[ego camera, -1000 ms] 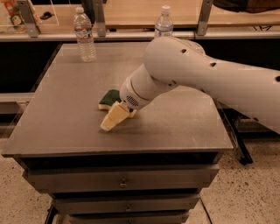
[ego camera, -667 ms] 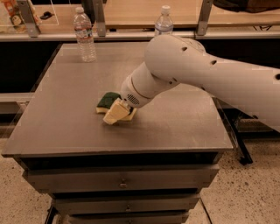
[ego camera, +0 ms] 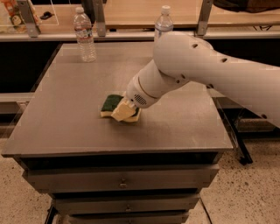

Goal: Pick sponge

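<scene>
The sponge lies flat on the grey table top, left of the middle. Its dark green scouring top faces up over pale yellow foam. My gripper, with cream-yellow pads, reaches down from the big white arm that comes in from the right. It sits on the sponge's right half and covers that part. The sponge's left half still shows.
Two clear water bottles stand at the table's far edge, one at the left and one in the middle behind the arm. A wooden shelf runs behind the table. Drawers sit below the top.
The gripper has barely moved from its place on the sponge's right half. The sponge has slid a little toward the front of the table.
</scene>
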Robot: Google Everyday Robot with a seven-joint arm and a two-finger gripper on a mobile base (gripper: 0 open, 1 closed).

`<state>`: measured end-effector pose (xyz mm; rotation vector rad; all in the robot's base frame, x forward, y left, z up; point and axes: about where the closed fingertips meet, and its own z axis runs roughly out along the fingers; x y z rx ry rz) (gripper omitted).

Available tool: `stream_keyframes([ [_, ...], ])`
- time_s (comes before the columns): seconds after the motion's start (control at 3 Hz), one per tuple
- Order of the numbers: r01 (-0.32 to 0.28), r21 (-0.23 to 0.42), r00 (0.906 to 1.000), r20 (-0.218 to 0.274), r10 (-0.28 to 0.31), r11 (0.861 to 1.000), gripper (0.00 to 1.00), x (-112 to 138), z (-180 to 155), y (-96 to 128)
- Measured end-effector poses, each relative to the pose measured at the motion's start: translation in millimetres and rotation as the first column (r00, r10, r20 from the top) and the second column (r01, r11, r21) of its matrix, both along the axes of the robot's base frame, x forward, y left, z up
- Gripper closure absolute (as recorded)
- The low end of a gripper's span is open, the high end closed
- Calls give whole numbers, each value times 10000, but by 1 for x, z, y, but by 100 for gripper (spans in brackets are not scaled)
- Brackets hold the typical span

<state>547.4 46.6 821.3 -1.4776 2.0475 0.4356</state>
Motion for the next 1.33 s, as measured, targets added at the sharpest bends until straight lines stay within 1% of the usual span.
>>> stream_keyframes([
  [0.33,-450,306,9989,109,447,9985,100,-7,19,-6],
  [0.67,-1076,298,9933,446,1062,9937,100,-16,48,-13],
  [1.0,-1373,147,9892,536,1363,9904,100,-20,68,-22],
  [1.33,-1592,152,9856,604,1580,9871,100,-20,82,-27],
])
